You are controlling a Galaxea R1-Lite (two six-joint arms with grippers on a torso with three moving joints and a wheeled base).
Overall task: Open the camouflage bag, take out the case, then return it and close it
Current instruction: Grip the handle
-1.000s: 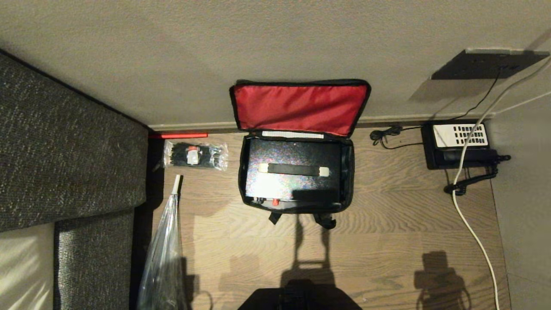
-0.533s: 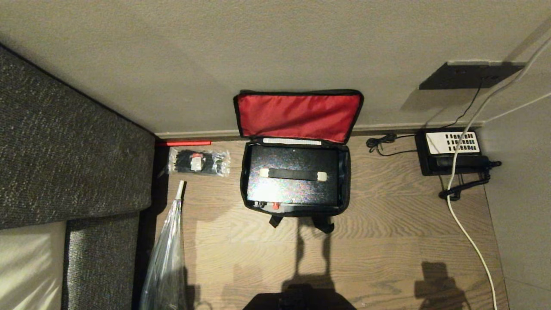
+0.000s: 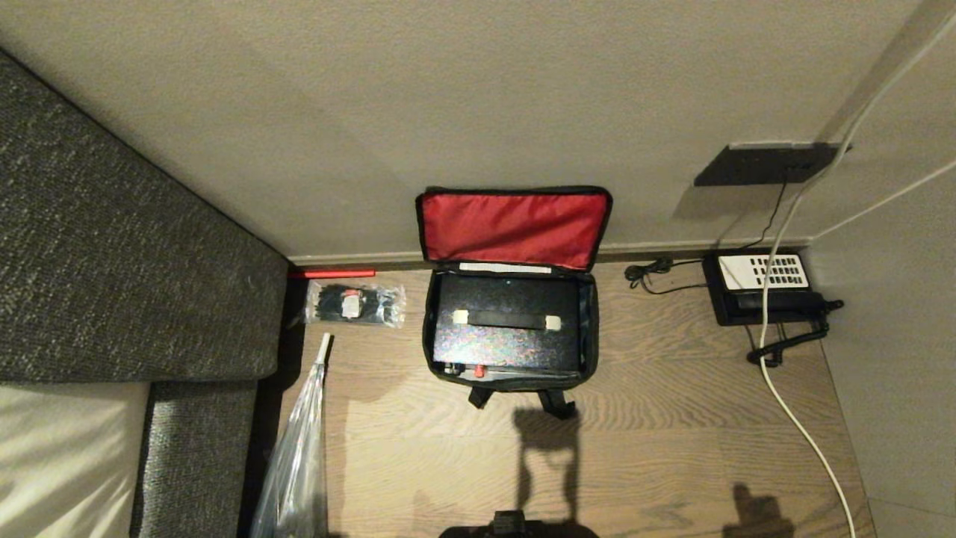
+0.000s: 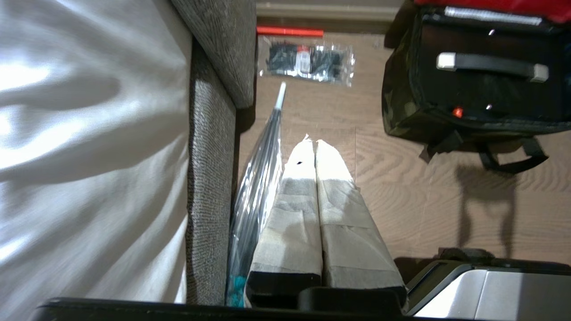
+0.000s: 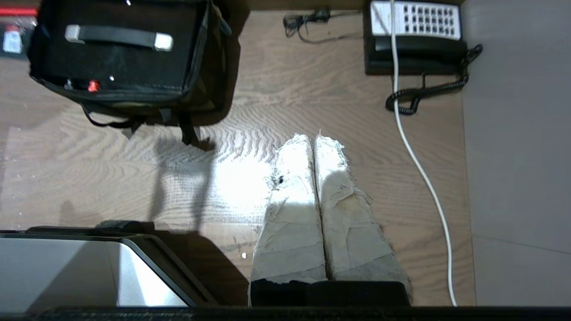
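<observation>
While the camouflage bag lies open at 12 o'clock with the case inside, both empty grippers, left gripper and right gripper, fingers together, must reach in and lift it.

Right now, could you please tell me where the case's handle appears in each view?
Head view: the handle is mid-frame, across the case.
Left wrist view: upper right.
Right wrist view: upper left.
Shared landmark: the case's small red spot.

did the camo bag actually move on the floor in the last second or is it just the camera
No. The camouflage bag keeps its place against the skirting board and telephone; the whole view shifted together.
</observation>
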